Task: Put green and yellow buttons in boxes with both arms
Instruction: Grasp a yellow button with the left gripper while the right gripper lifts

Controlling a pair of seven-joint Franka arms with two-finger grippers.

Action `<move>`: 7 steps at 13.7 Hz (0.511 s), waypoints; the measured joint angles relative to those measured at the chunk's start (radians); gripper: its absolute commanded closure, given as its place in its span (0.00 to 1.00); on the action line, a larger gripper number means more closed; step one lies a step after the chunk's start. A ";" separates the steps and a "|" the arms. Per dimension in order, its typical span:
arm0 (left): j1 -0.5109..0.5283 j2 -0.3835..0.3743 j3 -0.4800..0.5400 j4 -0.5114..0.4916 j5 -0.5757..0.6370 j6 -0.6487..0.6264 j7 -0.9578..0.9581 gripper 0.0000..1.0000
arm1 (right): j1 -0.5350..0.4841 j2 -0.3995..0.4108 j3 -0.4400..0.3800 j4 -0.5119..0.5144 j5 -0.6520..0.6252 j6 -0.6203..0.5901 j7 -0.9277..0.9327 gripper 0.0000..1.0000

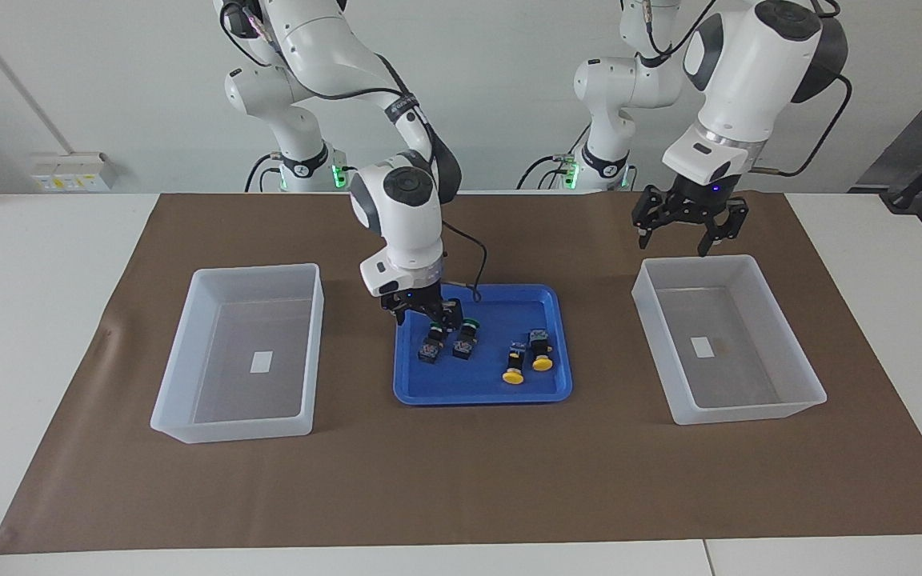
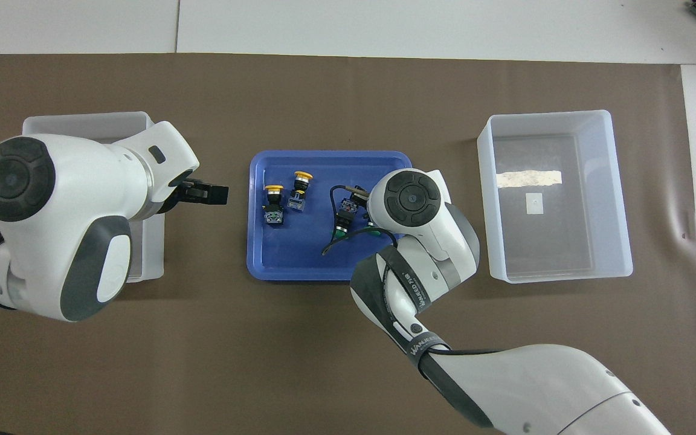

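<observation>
Four buttons lie in the blue tray. Two green buttons sit toward the right arm's end and two yellow buttons toward the left arm's end. My right gripper is down in the tray, open, its fingers on either side of one green button. In the overhead view the right wrist hides that gripper; the other green button and the yellow buttons show. My left gripper hangs open and holds nothing, over the mat between the tray and a box.
The other box stands toward the right arm's end with only a white label inside. A brown mat covers the table. In the overhead view the left arm covers most of its box.
</observation>
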 measured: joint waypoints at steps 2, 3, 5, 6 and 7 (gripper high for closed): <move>-0.020 0.044 0.000 -0.020 0.000 0.092 -0.035 0.00 | 0.000 0.002 0.000 0.000 0.000 0.019 0.035 0.23; -0.024 0.054 -0.001 -0.037 0.000 0.133 -0.039 0.00 | 0.001 0.004 0.000 0.000 0.000 0.020 0.037 0.23; -0.040 0.063 -0.001 -0.074 0.000 0.189 -0.047 0.00 | 0.001 0.009 0.000 -0.001 0.000 0.020 0.037 0.67; -0.050 0.072 0.000 -0.085 0.000 0.209 -0.062 0.00 | 0.001 0.013 0.000 -0.001 0.000 0.020 0.037 1.00; -0.064 0.088 0.000 -0.093 0.000 0.238 -0.087 0.00 | 0.001 0.015 0.000 -0.001 -0.001 0.020 0.037 1.00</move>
